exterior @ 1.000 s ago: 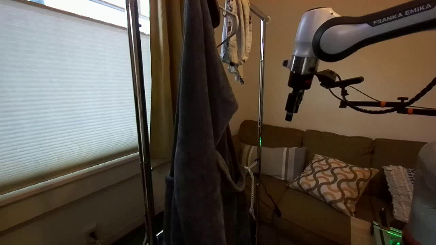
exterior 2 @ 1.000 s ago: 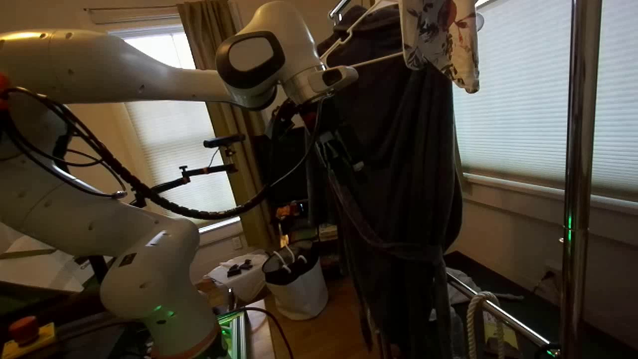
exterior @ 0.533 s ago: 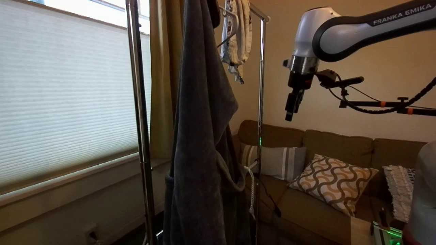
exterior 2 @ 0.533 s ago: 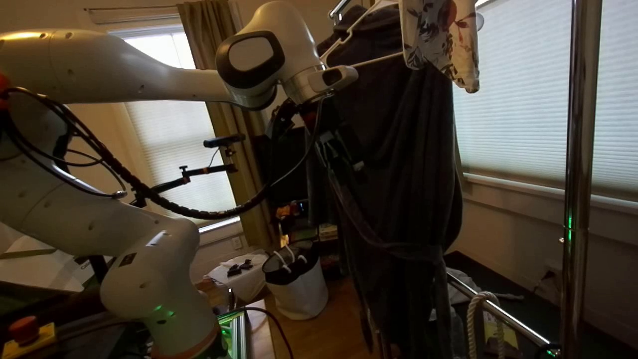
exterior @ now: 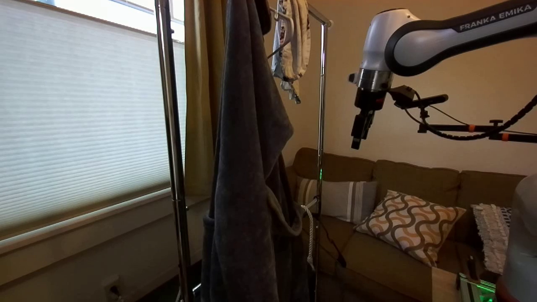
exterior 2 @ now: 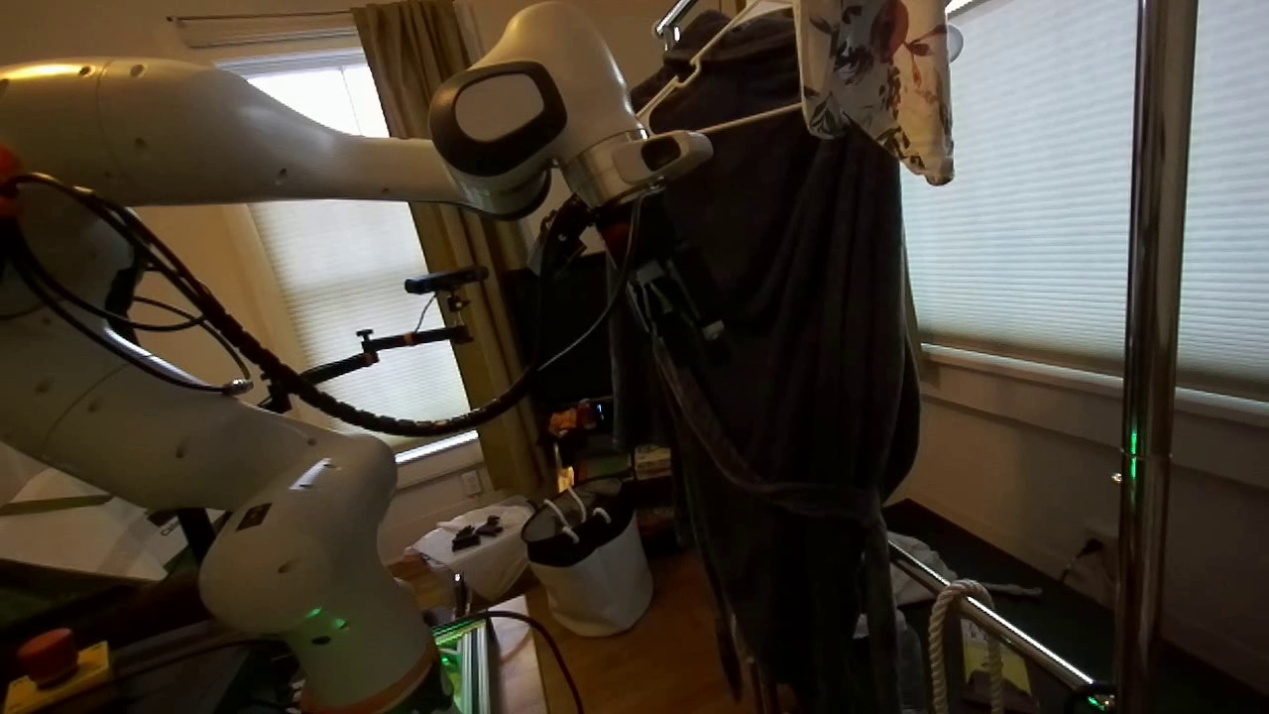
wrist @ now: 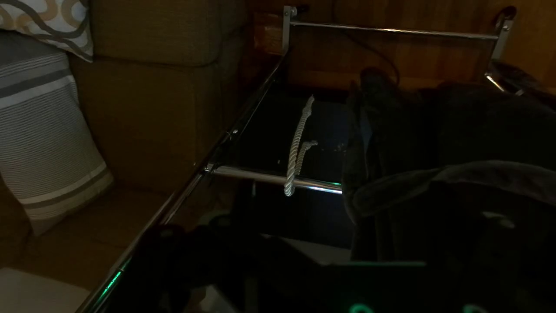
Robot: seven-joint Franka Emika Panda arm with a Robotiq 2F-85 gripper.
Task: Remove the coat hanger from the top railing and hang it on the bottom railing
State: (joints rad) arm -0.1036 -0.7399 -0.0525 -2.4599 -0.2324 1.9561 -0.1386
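A: Where is the hanger [exterior 2: 750, 119] found?

B: High up, in front of the robe [exterior 2: 793, 327] in an exterior view and below the top railing [exterior: 318, 14]. The seating of its hook cannot be confirmed (the apex is cut off by the edge of that view).

A: How is it identified?

B: By a thin white frame of triangular form. The sloping shoulder is stepped by a small notch; the straight lower bar is seen at a slight tilt. One corner is hidden behind the robot wrist [exterior 2: 585, 119], and the opposite part is covered by a floral cloth [exterior 2: 877, 79].

A: What is the state of the gripper [exterior: 360, 141]?

B: It is pointed downward, lower than the hanger and apart from it. Its jaws are spread fully open.

A: And the bottom railing [wrist: 252, 174]?

B: It is partly hidden by the robe. A rope [wrist: 295, 150] is looped over its exposed length, as shown in the wrist view.
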